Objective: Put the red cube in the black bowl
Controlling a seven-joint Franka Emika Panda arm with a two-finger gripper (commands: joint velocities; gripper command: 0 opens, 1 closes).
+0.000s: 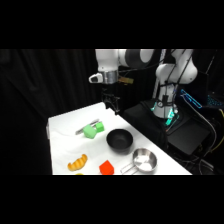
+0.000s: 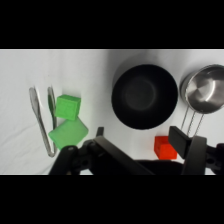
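The white table [image 1: 65,135] carries everything. Above its far edge hangs the gripper [image 1: 111,105], high and holding nothing, its two fingers standing apart. The black bowl [image 1: 119,140] sits near the middle of the table. Just right of it, nearer, lies the steel pan [image 1: 144,160]. The metal tongs [image 2: 42,120] and green blocks [image 1: 93,130] lie left of the bowl. The croissant toy [image 1: 78,162] is at the near left. The red cube [image 1: 106,168] rests on the table near the front edge, apart from the bowl.

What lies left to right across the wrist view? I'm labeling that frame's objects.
Metal tongs → green blocks → black bowl → steel pan. The red cube sits below the bowl's right edge, so I leave it unordered.
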